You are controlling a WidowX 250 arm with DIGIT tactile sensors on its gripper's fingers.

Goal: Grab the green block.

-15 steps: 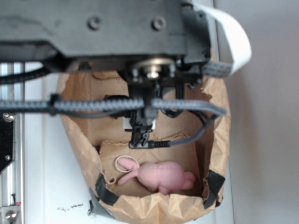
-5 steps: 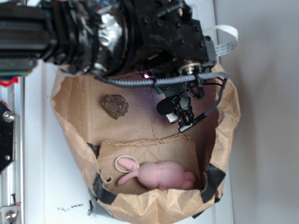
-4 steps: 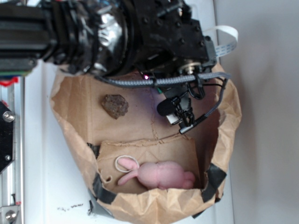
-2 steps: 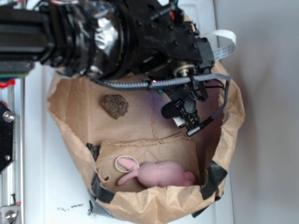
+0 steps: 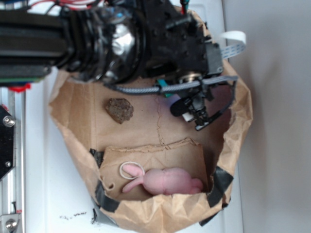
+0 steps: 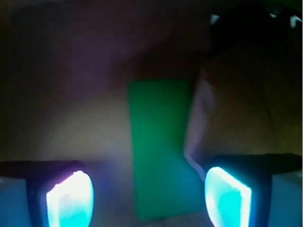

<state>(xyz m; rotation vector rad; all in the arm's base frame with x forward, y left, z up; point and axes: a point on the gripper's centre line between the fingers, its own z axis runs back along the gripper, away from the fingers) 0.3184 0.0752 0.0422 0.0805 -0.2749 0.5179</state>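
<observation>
The green block (image 6: 161,146) fills the middle of the wrist view as a flat bright-green rectangle lying on brown paper. My gripper (image 6: 149,198) is open, its two glowing fingertips (image 6: 71,198) standing on either side of the block's near end with a gap on each side. In the exterior view the gripper (image 5: 192,114) hangs inside the paper bag near its right wall, and the black arm hides almost all of the block.
The brown paper bag (image 5: 77,141) has crumpled walls all round. A lumpy brown rock (image 5: 119,110) lies at its left. A pink plush bunny (image 5: 165,182) and a white ring (image 5: 132,170) lie on a cardboard flap at the bottom.
The arm has swung in over the bag. In the last second the gripper shifted slightly right and up the frame, and the bag's right rim stayed about where it was.
</observation>
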